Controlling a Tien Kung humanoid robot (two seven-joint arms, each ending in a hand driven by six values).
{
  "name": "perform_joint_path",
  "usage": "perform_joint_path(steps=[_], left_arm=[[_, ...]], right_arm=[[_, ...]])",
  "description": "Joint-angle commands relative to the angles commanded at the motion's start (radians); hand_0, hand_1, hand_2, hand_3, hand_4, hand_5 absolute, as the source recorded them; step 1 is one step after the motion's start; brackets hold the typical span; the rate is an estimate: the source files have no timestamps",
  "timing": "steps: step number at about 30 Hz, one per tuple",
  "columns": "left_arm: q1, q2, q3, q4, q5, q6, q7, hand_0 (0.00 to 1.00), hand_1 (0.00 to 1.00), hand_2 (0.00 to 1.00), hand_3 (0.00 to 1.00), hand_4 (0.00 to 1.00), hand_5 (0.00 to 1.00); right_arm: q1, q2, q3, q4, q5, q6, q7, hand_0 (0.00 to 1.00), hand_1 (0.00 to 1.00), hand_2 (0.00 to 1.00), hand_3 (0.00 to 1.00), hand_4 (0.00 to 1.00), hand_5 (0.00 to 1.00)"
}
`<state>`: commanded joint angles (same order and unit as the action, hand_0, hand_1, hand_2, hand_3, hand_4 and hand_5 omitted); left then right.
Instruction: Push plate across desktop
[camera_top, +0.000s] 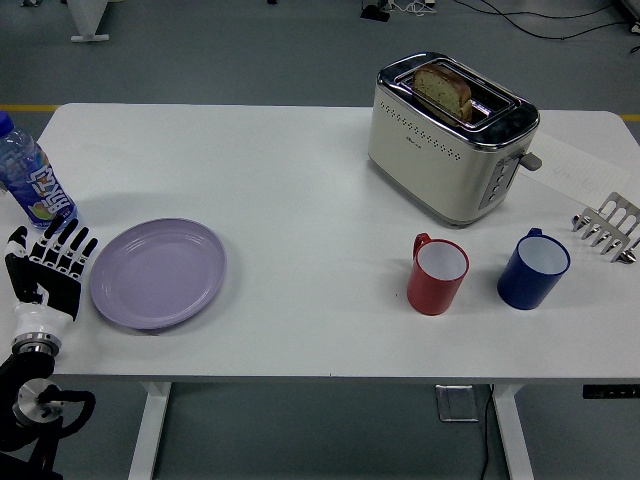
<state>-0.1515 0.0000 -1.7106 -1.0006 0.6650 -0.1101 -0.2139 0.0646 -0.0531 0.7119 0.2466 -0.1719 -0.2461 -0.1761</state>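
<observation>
White table (300, 200), grey floor beyond. Left hand (50, 268) flat, fingers spread, holding nothing. Lilac plate (158, 272) just right of fingertips, seemingly untouched. Push apparently not yet begun; whole traverse left.

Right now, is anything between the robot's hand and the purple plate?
No. The left hand sits just left of the purple plate, fingers spread, with only bare table between them. The water bottle stands behind the hand, off to the side.

water bottle (27, 178) top cut off at left edge, label print perhaps unreadable
</observation>
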Motion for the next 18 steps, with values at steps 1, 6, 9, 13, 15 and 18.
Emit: perform_joint_path(steps=[1,6,9,13,15,18], left_arm=[[0.000,0.000,0.002,0.001,-0.002,-0.002,-0.001,0.737,0.757,0.709,0.626,0.579,0.998],[-0.002,0.000,0.019,0.007,-0.011,-0.009,-0.004,0.726,0.751,0.705,0.614,0.580,0.998],[-0.002,0.000,0.027,0.011,-0.018,-0.012,-0.008,0.726,0.751,0.705,0.614,0.580,0.998],[-0.002,0.000,0.037,0.015,-0.026,-0.013,-0.016,0.720,0.744,0.695,0.602,0.574,0.998],[-0.004,0.000,0.042,0.018,-0.028,-0.014,-0.017,0.720,0.744,0.695,0.602,0.574,0.998],[-0.006,0.000,0.048,0.020,-0.030,-0.014,-0.018,0.720,0.744,0.690,0.601,0.573,0.998]], right_arm=[[0.000,0.000,0.001,0.000,-0.002,0.000,-0.001,0.583,0.523,0.613,0.597,0.302,0.565],[0.002,0.001,0.003,0.001,-0.011,0.000,-0.005,0.583,0.523,0.613,0.597,0.302,0.564],[0.002,0.001,0.003,0.001,-0.012,0.002,-0.004,0.583,0.523,0.613,0.597,0.302,0.564],[0.002,0.001,0.004,0.001,-0.016,0.002,-0.005,0.584,0.523,0.613,0.597,0.302,0.564],[0.002,0.001,0.005,0.001,-0.018,0.002,-0.005,0.584,0.523,0.613,0.597,0.302,0.564],[0.002,0.001,0.007,0.001,-0.028,0.002,-0.007,0.584,0.523,0.614,0.597,0.302,0.563]])
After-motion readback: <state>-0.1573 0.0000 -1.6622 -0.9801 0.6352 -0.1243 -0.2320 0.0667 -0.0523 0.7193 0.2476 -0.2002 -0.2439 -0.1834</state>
